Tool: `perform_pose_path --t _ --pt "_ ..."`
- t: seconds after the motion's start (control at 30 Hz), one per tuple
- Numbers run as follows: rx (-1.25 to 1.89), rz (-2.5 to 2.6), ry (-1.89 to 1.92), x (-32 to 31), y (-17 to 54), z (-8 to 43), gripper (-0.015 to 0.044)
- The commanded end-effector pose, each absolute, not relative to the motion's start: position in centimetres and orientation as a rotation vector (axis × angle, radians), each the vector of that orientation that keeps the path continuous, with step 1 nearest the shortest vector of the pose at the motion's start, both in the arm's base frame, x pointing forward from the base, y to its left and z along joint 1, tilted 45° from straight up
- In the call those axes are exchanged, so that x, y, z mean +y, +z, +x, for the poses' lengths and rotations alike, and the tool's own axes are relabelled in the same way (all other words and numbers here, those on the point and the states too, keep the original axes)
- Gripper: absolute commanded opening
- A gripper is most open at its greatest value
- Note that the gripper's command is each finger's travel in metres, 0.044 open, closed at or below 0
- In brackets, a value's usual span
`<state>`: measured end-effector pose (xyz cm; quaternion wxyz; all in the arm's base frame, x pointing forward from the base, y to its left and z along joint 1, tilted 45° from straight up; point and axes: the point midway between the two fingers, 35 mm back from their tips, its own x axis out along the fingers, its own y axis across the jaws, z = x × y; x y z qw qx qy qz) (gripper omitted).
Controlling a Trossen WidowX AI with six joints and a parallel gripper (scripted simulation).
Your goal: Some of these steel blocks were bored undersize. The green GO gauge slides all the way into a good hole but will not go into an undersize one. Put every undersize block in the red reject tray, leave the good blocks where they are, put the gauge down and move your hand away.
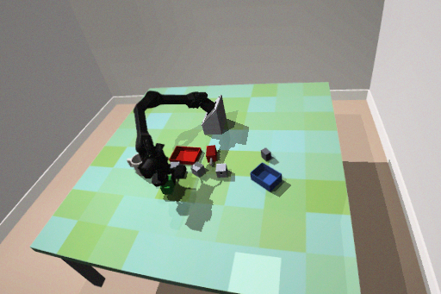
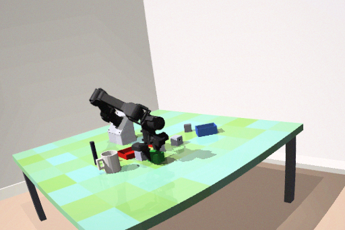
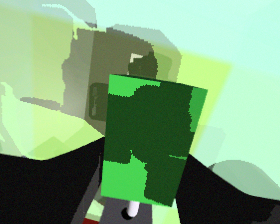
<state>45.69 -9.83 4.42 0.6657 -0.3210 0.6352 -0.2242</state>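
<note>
Three pale grey steel blocks are standing in a loose row, and the one nearest the claw (image 1: 169, 175) (image 2: 151, 151) (image 3: 143, 141), a pale grey steel block with a dark bore (image 1: 174, 165) (image 2: 139, 155) (image 3: 111, 215), is lying towards the base-side edge of the surface (image 1: 276, 217) (image 2: 215, 160) from it. The claw is pinching the green block-shaped GO gauge (image 1: 167, 185) (image 2: 157, 157) (image 3: 151, 135) by its body, one finger closing on each side. The gauge's pale pin (image 3: 133, 209) is reaching out towards that block, so its long axis is running roughly from the opposite edge towards the base-side edge. In the wrist view the pin tip is showing just beside the bore, a little to one side; whether it is touching the steel, I cannot tell. The single arm is doing all the work, so no other hand is nearer. The coming move is probably calling for lining the pin up with the bore, then pushing straight towards the base-side edge; a skewed pin could be catching the rim and making a good hole seem undersize. The shallow red reject tray (image 1: 185, 155) (image 2: 127, 154) (image 3: 93, 221) is sitting behind the block on that same side, its floor showing no block in the top view, and the sorting is seemingly still awaiting its first reject.
</note>
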Motion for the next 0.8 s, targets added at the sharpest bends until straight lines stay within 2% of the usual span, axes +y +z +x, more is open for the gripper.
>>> perform_pose_path --t 0.0,0.77 --pt "1.427 -0.724 -0.5 -9.35 4.27 45.81 0.0" --pt "1.427 -0.724 -0.5 -9.48 4.42 45.76 0.0"
